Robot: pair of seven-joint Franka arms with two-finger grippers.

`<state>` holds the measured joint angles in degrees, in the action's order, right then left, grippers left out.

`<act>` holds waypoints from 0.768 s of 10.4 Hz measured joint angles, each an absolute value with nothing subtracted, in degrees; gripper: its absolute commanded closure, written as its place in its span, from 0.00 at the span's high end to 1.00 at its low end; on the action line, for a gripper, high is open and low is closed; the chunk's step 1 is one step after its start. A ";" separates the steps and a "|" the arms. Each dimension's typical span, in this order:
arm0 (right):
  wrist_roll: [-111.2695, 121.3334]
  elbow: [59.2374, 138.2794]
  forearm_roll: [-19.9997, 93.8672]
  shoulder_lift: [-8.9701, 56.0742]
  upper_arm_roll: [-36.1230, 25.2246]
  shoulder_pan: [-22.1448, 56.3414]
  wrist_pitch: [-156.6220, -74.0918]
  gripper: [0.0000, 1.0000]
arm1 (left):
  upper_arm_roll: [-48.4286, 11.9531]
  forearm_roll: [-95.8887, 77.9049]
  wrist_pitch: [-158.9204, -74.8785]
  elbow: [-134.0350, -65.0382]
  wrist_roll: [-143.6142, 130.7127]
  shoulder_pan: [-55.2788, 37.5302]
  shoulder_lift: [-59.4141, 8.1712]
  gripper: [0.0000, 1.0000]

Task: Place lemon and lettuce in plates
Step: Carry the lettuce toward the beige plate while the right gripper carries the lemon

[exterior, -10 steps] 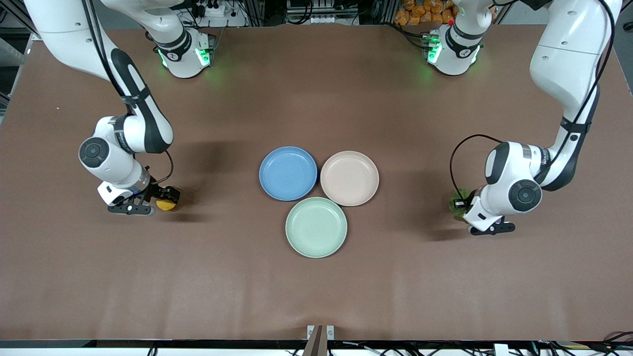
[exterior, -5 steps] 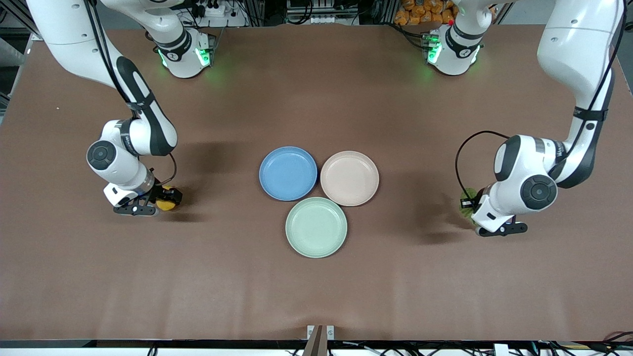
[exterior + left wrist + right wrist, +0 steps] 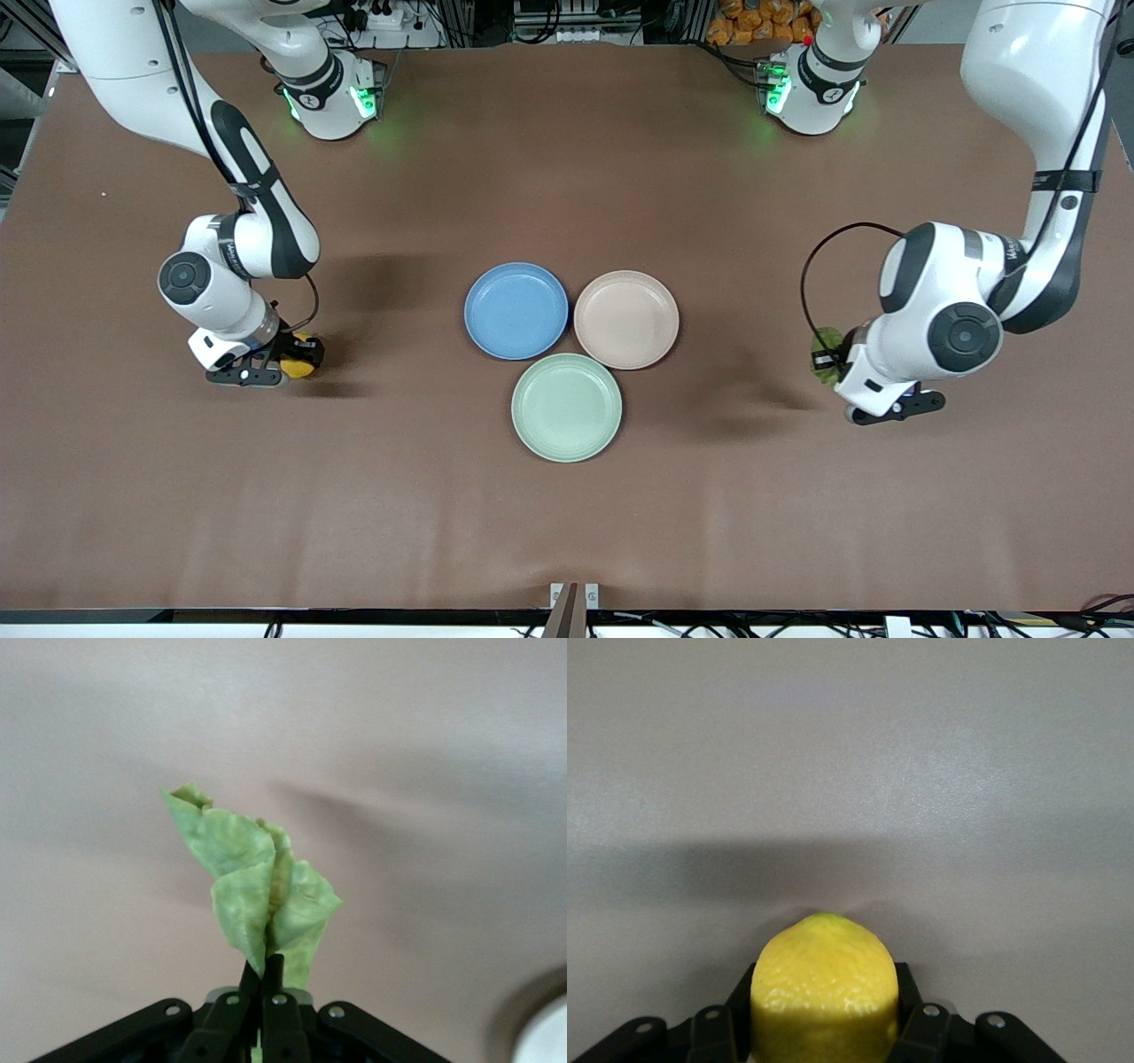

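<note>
My right gripper [image 3: 288,359] is shut on the yellow lemon [image 3: 299,361], low over the table toward the right arm's end; in the right wrist view the lemon [image 3: 824,992] sits between the fingers [image 3: 911,1028]. My left gripper [image 3: 828,359] is shut on the green lettuce leaf [image 3: 827,344], lifted over the table toward the left arm's end; in the left wrist view the leaf [image 3: 257,886] sticks out past the closed fingertips [image 3: 263,970]. The blue plate [image 3: 516,310] and the beige-pink plate [image 3: 626,319] lie side by side mid-table, both empty.
A pale mint-green plate [image 3: 566,407] lies nearer the front camera, touching the two other plates. The brown table [image 3: 567,514] spreads wide around them. A plate's rim shows at the corner of the left wrist view [image 3: 545,1036].
The left gripper has risen with the lettuce and shifted slightly toward the plates. The right gripper holds the lemon almost in the same spot.
</note>
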<state>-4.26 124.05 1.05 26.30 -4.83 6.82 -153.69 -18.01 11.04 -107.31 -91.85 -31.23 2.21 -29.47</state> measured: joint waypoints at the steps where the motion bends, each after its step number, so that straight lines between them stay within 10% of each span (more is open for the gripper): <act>1: -4.26 123.68 1.05 26.30 -4.82 7.10 -152.66 0.20 | -18.09 10.99 -107.20 -91.62 -34.64 0.14 -29.49 0.00; 8: -14.91 110.74 1.07 25.77 -4.49 19.48 -135.83 0.21 | -18.26 10.95 -107.21 -88.35 -59.56 -14.28 -34.76 0.00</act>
<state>-14.91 110.74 1.07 25.77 -4.49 19.48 -135.83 -18.26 10.95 -107.21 -88.35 -59.56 -14.28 -34.76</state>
